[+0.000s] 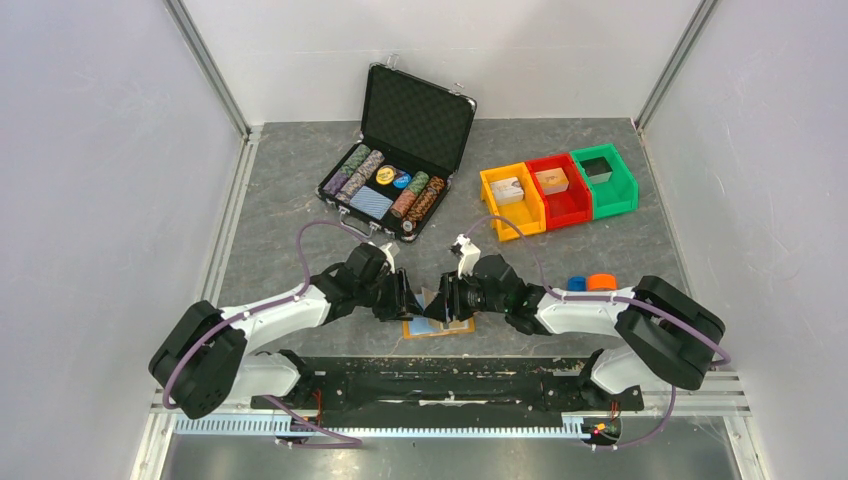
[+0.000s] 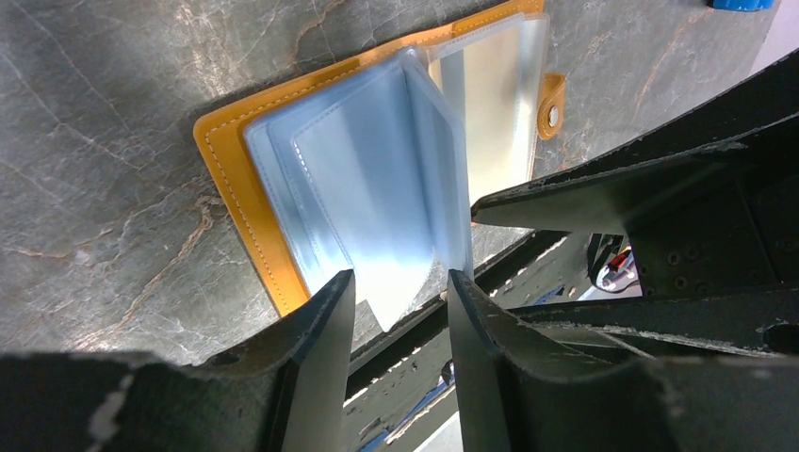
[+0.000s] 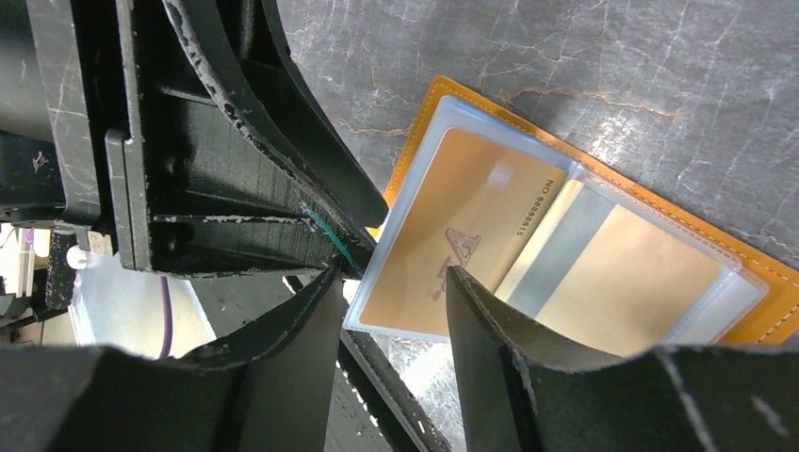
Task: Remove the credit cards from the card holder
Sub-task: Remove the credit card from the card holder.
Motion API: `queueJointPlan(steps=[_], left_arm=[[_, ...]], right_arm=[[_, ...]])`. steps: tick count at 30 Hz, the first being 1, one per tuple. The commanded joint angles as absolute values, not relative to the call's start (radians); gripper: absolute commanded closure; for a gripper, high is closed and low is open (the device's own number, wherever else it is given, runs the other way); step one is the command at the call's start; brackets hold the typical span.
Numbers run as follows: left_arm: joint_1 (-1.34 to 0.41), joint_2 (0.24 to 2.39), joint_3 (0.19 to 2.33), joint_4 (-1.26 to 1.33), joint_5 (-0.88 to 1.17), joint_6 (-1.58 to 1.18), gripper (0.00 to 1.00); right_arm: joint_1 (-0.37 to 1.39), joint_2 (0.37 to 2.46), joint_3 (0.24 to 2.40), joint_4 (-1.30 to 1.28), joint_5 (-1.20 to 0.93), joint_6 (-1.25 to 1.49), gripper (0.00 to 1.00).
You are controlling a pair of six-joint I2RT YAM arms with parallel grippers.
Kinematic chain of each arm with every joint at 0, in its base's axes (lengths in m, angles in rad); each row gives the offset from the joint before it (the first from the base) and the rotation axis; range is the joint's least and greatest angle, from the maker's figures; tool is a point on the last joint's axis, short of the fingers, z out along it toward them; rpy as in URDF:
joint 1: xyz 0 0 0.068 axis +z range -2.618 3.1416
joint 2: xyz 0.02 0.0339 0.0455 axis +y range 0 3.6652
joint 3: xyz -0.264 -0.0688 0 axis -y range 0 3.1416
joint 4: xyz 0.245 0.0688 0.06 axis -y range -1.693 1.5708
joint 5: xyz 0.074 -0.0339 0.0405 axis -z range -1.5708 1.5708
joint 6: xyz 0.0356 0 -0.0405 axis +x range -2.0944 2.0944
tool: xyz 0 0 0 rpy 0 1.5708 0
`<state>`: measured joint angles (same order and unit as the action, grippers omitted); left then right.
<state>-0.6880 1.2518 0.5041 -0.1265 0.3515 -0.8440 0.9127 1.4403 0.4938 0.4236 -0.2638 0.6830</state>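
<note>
1. The table [image 1: 290, 190]: a grey, marble-veined slab, enclosed by plain white walls [image 1: 90, 150] with metal corner posts.
2. The card holder [image 1: 440, 331]: orange, lying open at the table's near edge between the two grippers, with one clear sleeve leaf raised.
3. The beige card [image 3: 452, 254] and the striped card [image 3: 622, 282]: each inside a sleeve of the card holder.
4. The left gripper [image 2: 400, 301]: fingers apart astride a raised sleeve corner; whether they pinch it cannot be told.
5. The right gripper [image 3: 391, 306]: fingers spread over the beige card's sleeve, clasping nothing.
6. Rear of the table: an open black chip case [image 1: 420, 115]; to its right, side by side, the yellow bin [image 1: 520, 230], the red bin [image 1: 566, 216] and the green bin [image 1: 613, 204].
</note>
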Motion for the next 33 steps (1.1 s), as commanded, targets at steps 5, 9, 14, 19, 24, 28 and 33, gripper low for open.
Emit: queueJointPlan(steps=[5, 9, 14, 19, 24, 28, 33], left_arm=[[-0.699, 1.248, 0.541, -0.092, 0.382, -0.864, 0.52], [-0.701, 1.250, 0.539, -0.088, 0.382, -0.864, 0.52], [-0.705, 1.253, 0.542, -0.083, 0.386, -0.862, 0.52], [-0.704, 1.252, 0.542, -0.082, 0.384, -0.861, 0.52], [-0.706, 1.251, 0.540, -0.081, 0.382, -0.862, 0.52], [-0.706, 1.248, 0.534, -0.083, 0.375, -0.862, 0.52], [-0.705, 1.225, 0.534, -0.136, 0.325, -0.861, 0.53]], right_arm=[[0.917, 1.444, 0.534, 0.422, -0.241, 0.666, 0.54], [0.918, 1.445, 0.536, 0.420, -0.244, 0.665, 0.54], [0.919, 1.447, 0.543, 0.400, -0.233, 0.654, 0.55], [0.921, 1.448, 0.548, 0.369, -0.210, 0.647, 0.60], [0.921, 1.440, 0.546, 0.349, -0.185, 0.645, 0.67], [0.920, 1.430, 0.540, 0.344, -0.170, 0.646, 0.70], [0.920, 1.426, 0.530, 0.363, -0.182, 0.657, 0.76]])
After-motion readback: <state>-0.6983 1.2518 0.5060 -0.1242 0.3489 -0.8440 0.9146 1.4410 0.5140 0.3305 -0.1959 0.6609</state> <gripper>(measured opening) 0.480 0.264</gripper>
